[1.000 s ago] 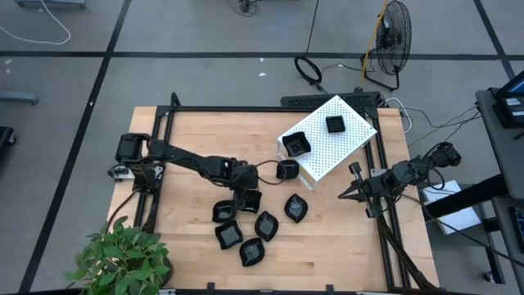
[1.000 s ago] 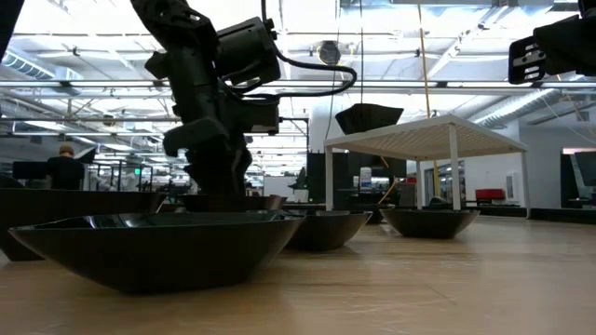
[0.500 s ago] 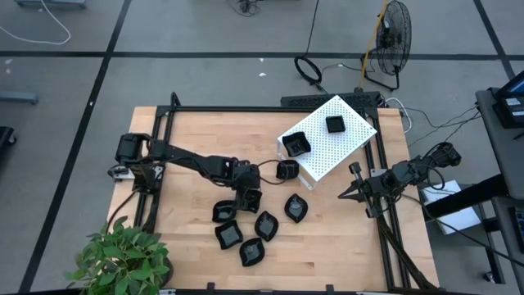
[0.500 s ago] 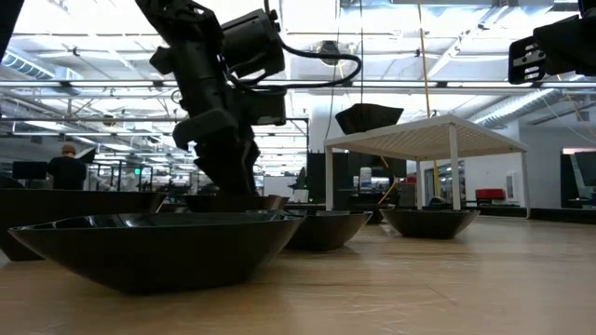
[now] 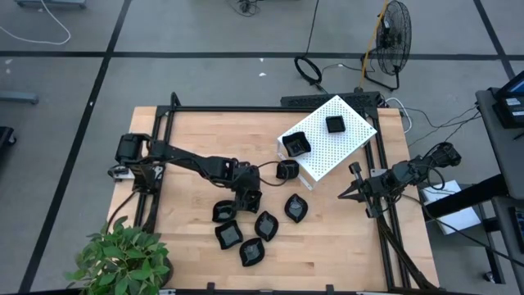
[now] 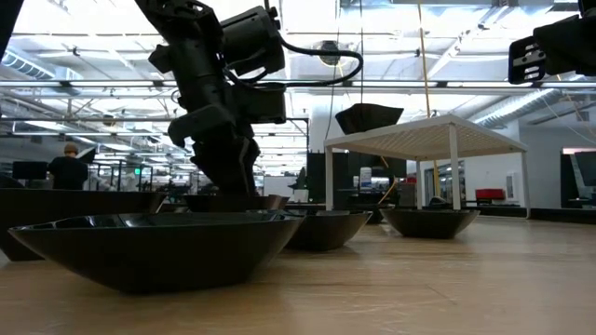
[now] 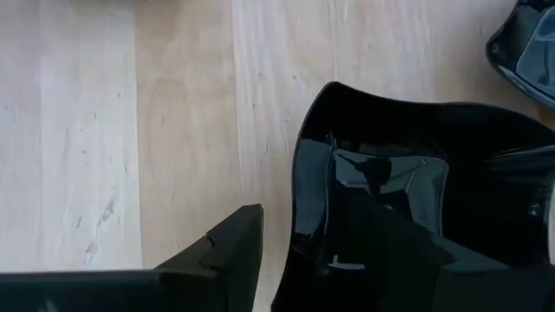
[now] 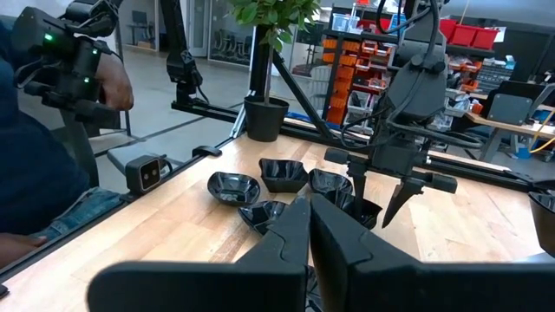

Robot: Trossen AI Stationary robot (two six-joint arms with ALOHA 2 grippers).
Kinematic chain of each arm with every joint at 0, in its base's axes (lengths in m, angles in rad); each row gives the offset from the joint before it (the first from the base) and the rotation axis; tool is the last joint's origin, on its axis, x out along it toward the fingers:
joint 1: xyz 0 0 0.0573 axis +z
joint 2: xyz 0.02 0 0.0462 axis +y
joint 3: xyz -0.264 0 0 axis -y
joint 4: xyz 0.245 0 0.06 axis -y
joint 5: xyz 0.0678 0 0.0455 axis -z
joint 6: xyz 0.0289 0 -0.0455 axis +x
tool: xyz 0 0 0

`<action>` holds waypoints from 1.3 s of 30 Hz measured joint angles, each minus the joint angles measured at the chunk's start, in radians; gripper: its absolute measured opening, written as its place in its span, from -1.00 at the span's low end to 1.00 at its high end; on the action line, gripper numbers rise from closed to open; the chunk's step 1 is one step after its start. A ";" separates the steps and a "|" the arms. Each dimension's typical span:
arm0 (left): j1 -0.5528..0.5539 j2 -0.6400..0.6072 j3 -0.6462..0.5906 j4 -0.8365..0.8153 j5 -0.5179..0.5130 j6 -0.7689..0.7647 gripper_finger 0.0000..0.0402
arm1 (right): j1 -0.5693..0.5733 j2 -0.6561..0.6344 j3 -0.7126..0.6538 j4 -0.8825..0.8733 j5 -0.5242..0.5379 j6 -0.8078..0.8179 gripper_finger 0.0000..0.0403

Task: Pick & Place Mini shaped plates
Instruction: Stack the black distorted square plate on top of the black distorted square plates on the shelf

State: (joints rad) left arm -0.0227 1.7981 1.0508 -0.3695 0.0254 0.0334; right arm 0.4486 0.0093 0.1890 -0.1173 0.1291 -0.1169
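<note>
Several glossy black mini plates [image 5: 266,224] lie on their bases on the wooden table, near its middle. Two more sit on the white perforated box [image 5: 344,143], and one [image 5: 286,170] lies beside it. My left gripper [image 5: 250,197] is open and points down over a square plate [image 7: 390,182]. One finger [image 7: 230,251] stands outside the plate's rim [image 7: 303,191], the other over its hollow. My right gripper [image 5: 344,195] is shut and waits in the air at the table's right edge. My left gripper [image 7: 316,217] comes from above with its fingers on either side of the square plate's rim. Bare wood shows between the outer finger and the rim. Whether the inner finger touches the hollow I cannot tell. The plate rests flat on the table.
A potted plant [image 5: 123,258] stands at the table's near left corner. The white box takes up the far right part. A black frame [image 5: 164,123] runs along the left and far edges. A person [image 8: 52,130] shows beyond the table in the right wrist view.
My left gripper has shifted a little toward the table's right and tipped slightly over the square plate, staying low. The plates have kept their places.
</note>
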 joint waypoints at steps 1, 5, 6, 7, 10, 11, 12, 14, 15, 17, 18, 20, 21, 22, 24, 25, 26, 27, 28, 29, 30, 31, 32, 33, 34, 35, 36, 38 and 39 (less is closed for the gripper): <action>0.000 0.000 0.000 -0.002 0.000 0.000 -0.09 | 0.000 0.000 0.000 0.000 0.000 0.000 -1.00; 0.000 0.000 0.000 -0.010 0.000 0.000 -0.27 | 0.000 0.000 0.000 0.000 0.000 0.000 -1.00; 0.000 0.000 0.000 -0.010 0.000 0.000 -0.34 | 0.000 0.000 0.000 0.000 0.000 0.000 -1.00; 0.000 0.000 0.000 -0.010 0.000 0.000 -0.41 | 0.000 0.000 0.000 0.000 0.000 0.000 -1.00; 0.004 0.000 0.000 -0.010 0.001 -0.002 -0.65 | 0.000 0.000 0.000 0.000 0.000 0.000 -1.00; 0.007 0.000 0.000 -0.010 0.003 -0.007 -0.72 | 0.000 0.000 0.000 0.000 0.000 0.000 -1.00; 0.011 0.000 0.000 -0.009 0.005 -0.009 -0.80 | 0.000 0.000 0.000 0.000 0.000 0.000 -1.00; 0.020 -0.002 0.000 -0.008 0.007 -0.010 -0.93 | 0.000 0.000 0.000 0.000 0.000 0.000 -1.00; 0.026 -0.002 0.000 -0.007 0.007 -0.020 -0.96 | 0.000 0.000 0.000 0.000 0.000 0.000 -1.00; 0.038 -0.002 0.010 -0.016 0.007 -0.072 -0.95 | 0.000 0.000 0.000 0.000 0.000 0.000 -1.00; 0.047 -0.002 0.023 -0.026 0.007 -0.112 -0.93 | 0.000 0.000 0.000 0.000 0.000 0.000 -1.00; 0.064 -0.007 0.057 -0.058 0.002 -0.187 -0.93 | 0.000 0.000 0.000 0.000 0.000 0.000 -1.00; 0.071 -0.008 0.078 -0.079 -0.001 -0.213 -0.94 | 0.000 0.000 0.000 0.000 0.000 0.000 -1.00; 0.078 -0.008 0.102 -0.104 -0.001 -0.235 -0.96 | 0.000 0.000 0.000 0.000 0.000 0.000 -1.00; 0.089 -0.012 0.155 -0.159 -0.001 -0.269 -0.98 | 0.000 0.000 0.000 0.000 0.000 0.000 -1.00; 0.092 -0.015 0.183 -0.177 -0.001 -0.284 -0.97 | 0.000 0.000 0.000 0.000 0.000 0.000 -1.00; 0.093 -0.018 0.213 -0.181 -0.001 -0.294 -0.96 | 0.000 0.000 0.000 0.000 0.000 0.000 -1.00; 0.093 -0.019 0.241 -0.183 -0.001 -0.297 -0.96 | 0.000 0.000 0.000 0.000 0.000 0.000 -1.00; 0.092 -0.021 0.268 -0.195 -0.001 -0.293 -0.95 | 0.000 0.000 0.000 0.000 0.000 0.000 -1.00; 0.089 -0.025 0.292 -0.214 -0.002 -0.285 -0.96 | 0.000 0.000 0.000 0.000 0.000 0.000 -1.00; 0.085 -0.027 0.317 -0.231 -0.002 -0.275 -0.97 | 0.000 0.000 0.000 0.000 0.000 0.000 -1.00; 0.081 -0.029 0.344 -0.228 -0.001 -0.268 -0.98 | 0.000 0.000 0.000 0.000 0.000 0.000 -1.00; 0.079 -0.031 0.372 -0.219 -0.002 -0.267 -0.98 | 0.000 0.000 0.000 0.000 0.000 0.000 -1.00; 0.077 -0.035 0.398 -0.217 -0.004 -0.267 -0.97 | 0.000 0.000 0.000 0.000 0.000 0.000 -1.00; 0.076 -0.040 0.420 -0.220 -0.009 -0.268 -0.96 | 0.000 0.000 0.000 0.000 0.000 0.000 -1.00; 0.076 -0.042 0.446 -0.208 -0.024 -0.268 -0.96 | 0.000 0.000 0.000 0.000 0.000 0.000 -1.00; 0.077 -0.042 0.471 -0.175 -0.042 -0.264 -0.95 | 0.000 0.000 0.000 0.000 0.000 0.000 -1.00; 0.085 -0.041 0.516 -0.118 -0.086 -0.264 -0.97 | 0.000 0.000 0.000 0.000 0.000 0.000 -1.00; 0.092 -0.041 0.535 -0.087 -0.106 -0.264 -0.98 | 0.000 0.000 0.000 0.000 0.000 0.000 -1.00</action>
State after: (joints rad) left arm 0.0692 1.7569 1.5859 -0.4564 -0.0811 -0.2304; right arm 0.4486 0.0097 0.1890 -0.1173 0.1291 -0.1171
